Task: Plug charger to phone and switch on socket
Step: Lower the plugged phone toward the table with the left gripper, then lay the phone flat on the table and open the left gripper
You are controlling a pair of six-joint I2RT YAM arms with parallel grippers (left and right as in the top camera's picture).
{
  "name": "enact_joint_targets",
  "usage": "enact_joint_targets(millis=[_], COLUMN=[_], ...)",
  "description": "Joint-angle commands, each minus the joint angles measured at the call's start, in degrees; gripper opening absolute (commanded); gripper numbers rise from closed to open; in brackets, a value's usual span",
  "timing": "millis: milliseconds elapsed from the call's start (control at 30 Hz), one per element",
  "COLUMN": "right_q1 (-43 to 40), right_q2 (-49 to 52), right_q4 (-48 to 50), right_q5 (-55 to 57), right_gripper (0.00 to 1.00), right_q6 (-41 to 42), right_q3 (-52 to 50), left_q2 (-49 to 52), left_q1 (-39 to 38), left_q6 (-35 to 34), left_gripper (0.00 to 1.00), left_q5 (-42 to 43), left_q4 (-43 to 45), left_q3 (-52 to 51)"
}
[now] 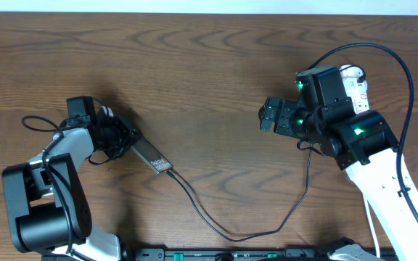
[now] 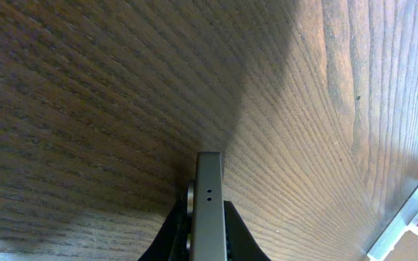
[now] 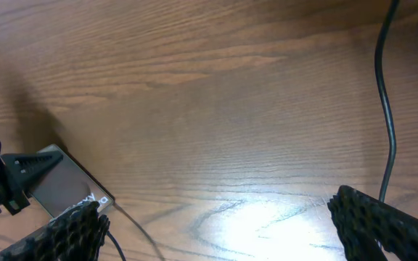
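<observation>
The phone [image 1: 153, 159] lies slanted at centre left, and my left gripper [image 1: 130, 142] is shut on its upper end. In the left wrist view the phone [image 2: 209, 196] shows edge-on between the dark fingers [image 2: 232, 226]. The charger [image 1: 227, 233], a thin black cable, runs from the phone's lower end in a loop along the front and up towards the right arm; I cannot tell if its tip is seated. The socket [image 1: 356, 85] is white and mostly hidden behind the right arm; it also shows in the left wrist view [image 2: 406, 223]. My right gripper [image 1: 268, 116] hangs open, holding nothing, right of the phone [image 3: 62, 185].
Thick black robot cable [image 1: 405, 65] arcs over the right arm. The right arm's white body [image 1: 387, 196] fills the lower right. The left arm's base [image 1: 46, 210] stands at the lower left. Bare wooden table [image 1: 209, 80] lies between the two arms.
</observation>
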Motion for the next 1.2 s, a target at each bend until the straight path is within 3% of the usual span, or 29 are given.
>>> enact_joint_targets(millis=[0, 933, 1167], right_q1=[-0.1, -0.1, -0.1], right_q2=[-0.1, -0.1, -0.1], right_q4=[-0.1, -0.5, -0.6], right_q5=[0.9, 0.9, 0.9], right_gripper=[0.99, 0.99, 0.99], right_q6=[-0.7, -0.7, -0.7], right_q3=[0.5, 0.5, 0.5], left_q2=[0.1, 3.8, 3.8], left_q1=[-0.2, -0.2, -0.2], left_q6=[0.6, 1.0, 1.3], left_gripper=[0.08, 0.09, 0.09], left_q5=[0.7, 0.5, -3.5], left_q4=[-0.7, -2.5, -2.5], left_q3=[-0.2, -0.2, -0.2])
